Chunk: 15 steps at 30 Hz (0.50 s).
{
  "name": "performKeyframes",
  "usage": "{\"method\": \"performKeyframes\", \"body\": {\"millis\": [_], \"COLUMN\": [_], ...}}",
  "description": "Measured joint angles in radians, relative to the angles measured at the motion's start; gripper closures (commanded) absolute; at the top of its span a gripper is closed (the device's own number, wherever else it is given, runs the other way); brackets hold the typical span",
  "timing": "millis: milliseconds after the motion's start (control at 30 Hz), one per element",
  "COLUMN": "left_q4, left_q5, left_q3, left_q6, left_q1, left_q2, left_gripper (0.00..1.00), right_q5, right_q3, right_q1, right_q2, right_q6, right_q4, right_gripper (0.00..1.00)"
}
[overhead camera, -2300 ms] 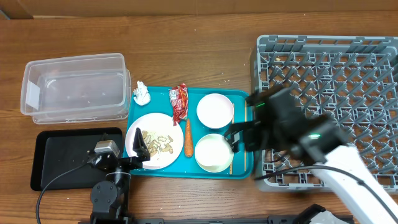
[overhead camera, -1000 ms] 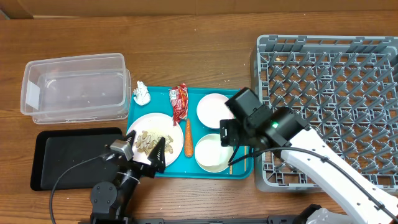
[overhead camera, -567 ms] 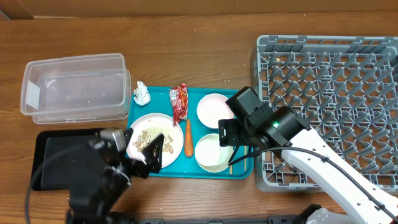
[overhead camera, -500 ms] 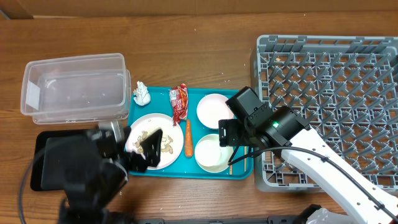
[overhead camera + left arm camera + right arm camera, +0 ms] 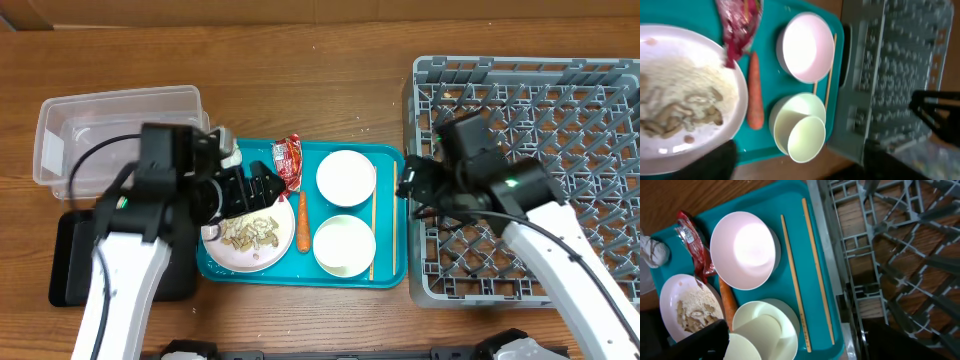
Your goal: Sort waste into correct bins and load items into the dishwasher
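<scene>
Teal tray [image 5: 390,160] carries the plate [image 5: 215,250]. Left end effector [image 5: 250,190] sits over it, jaws spread, empty. Right end effector [image 5: 412,185] likewise, near the chopsticks [image 5: 393,235].

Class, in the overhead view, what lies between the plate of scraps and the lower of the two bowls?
The orange carrot, lying on the teal tray; the overhead view shows it.

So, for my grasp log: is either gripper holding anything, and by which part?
Nothing is held; left gripper and right gripper are both open and empty.

Colours: teal tray [image 5: 390,165], white plate [image 5: 235,260] w/ beige scraps [image 5: 250,232], orange carrot [image 5: 301,222], red wrapper [image 5: 288,162], grey lattice rack [image 5: 530,100], black tray [image 5: 70,260].
</scene>
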Motion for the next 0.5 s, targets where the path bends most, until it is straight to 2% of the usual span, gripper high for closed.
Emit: {"method": "performKeyframes", "body": {"millis": [167, 367, 467, 500], "left_q4": [-0.072, -0.063, -0.024, -0.006], "left_q5": [-0.014, -0.264, -0.364, -0.391], "left_q3": [0.001, 0.001, 0.001, 0.001], "left_q6": [0.056, 0.07, 0.075, 0.076], "left_q1": [-0.154, -0.426, -0.502, -0.52], "left_q2": [0.136, 0.239, 0.274, 0.288], "left_gripper": [0.4, 0.38, 0.42, 0.47], "right_q5": [-0.021, -0.031, -0.033, -0.034], "right_q3": [0.0, 0.0, 0.0, 0.0], "right_q1": [-0.019, -0.021, -0.021, -0.021], "right_q2": [-0.014, -0.014, -0.014, -0.014], "right_q6": [-0.014, -0.021, -0.021, -0.021], "right_q4": [-0.017, -0.017, -0.018, -0.019], "right_gripper": [0.05, 0.02, 0.02, 0.01]}}
